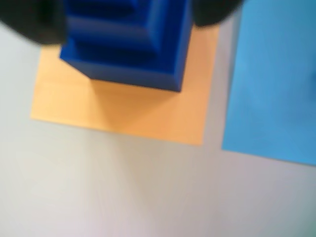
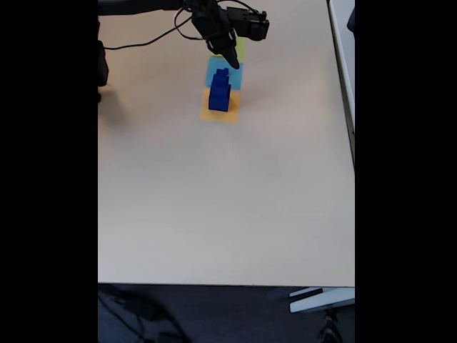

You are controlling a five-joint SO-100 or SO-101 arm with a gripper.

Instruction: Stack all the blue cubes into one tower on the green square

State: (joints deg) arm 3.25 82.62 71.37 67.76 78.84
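The blue cubes [image 1: 128,54] stand stacked as a stepped tower [image 2: 219,93], largest at the bottom, on an orange flat square [image 1: 118,108]. In the wrist view my gripper [image 1: 123,19] is open, with a dark blurred finger on each side of the tower's upper part. In the fixed view the gripper [image 2: 230,61] hangs just above and behind the tower top. Only a sliver of the green square [image 2: 242,48] shows behind the gripper, past the light-blue square.
A light-blue flat square [image 1: 276,84] lies between the orange one [image 2: 228,114] and the green one. A black cable [image 2: 143,41] runs from the arm at the far left. The beige table [image 2: 228,200] stretches wide toward the front edge.
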